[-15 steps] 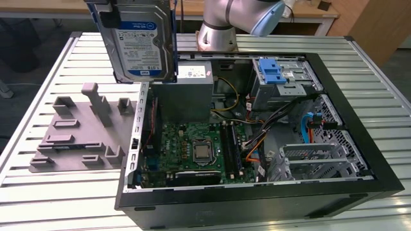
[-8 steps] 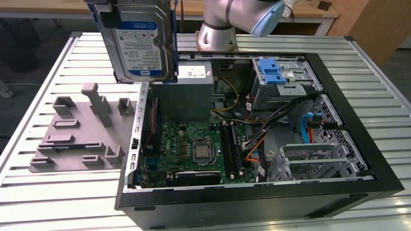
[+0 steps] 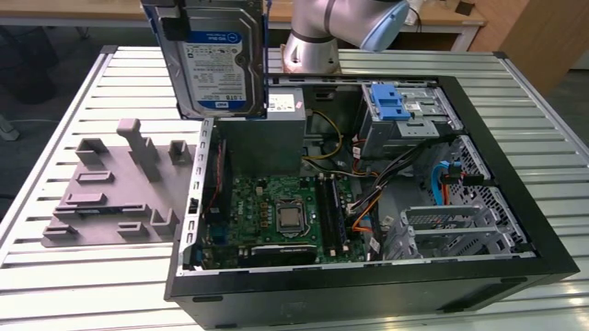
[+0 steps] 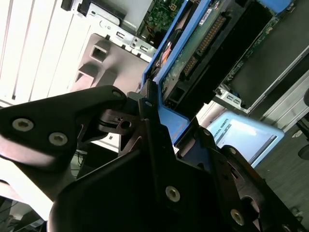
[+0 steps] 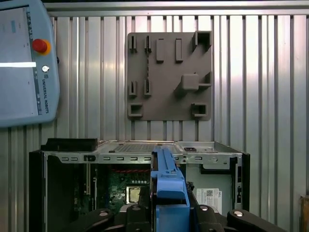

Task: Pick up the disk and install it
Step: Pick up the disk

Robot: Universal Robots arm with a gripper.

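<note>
- Blue plastic runs around the edges of the disk (image 3: pixel 216 58). The disk hangs up in the air, standing on its edge. Its white-and-blue label faces the exterior view.
- The end effector (image 4: pixel 166 121) is closed tight on the disk. In the second wrist view its black fingers (image 4: pixel 147 140) press on the blue frame from both sides.
- The second wrist view also shows the other face of the disk (image 4: pixel 203 48), which has a green board on it.
- In the first wrist view the end effector (image 5: pixel 169 215) grips the thin blue edge of the disk (image 5: pixel 168 183). The open computer case (image 5: pixel 140 150) is below it.
- The computer case (image 3: pixel 368 296) lies on its side on the bench (image 3: pixel 55 276) with its cover off. A green main board (image 3: pixel 276 207) shows inside.
- A grey metal box (image 3: pixel 262 141) with a small white sticker sits at the far end of the case. A blue latch tab (image 3: pixel 391 103) sits near it, toward the exterior view's right.
- A grey plate (image 3: pixel 110 186) with raised blocks lies on the bench just beside the case, on the exterior view's left. It shows in the first wrist view too (image 5: pixel 169 77).
- A control tablet (image 5: pixel 24 63) with a red button sits near the grey plate.
- The robot arm (image 3: pixel 336 31) stands behind the case.
</note>
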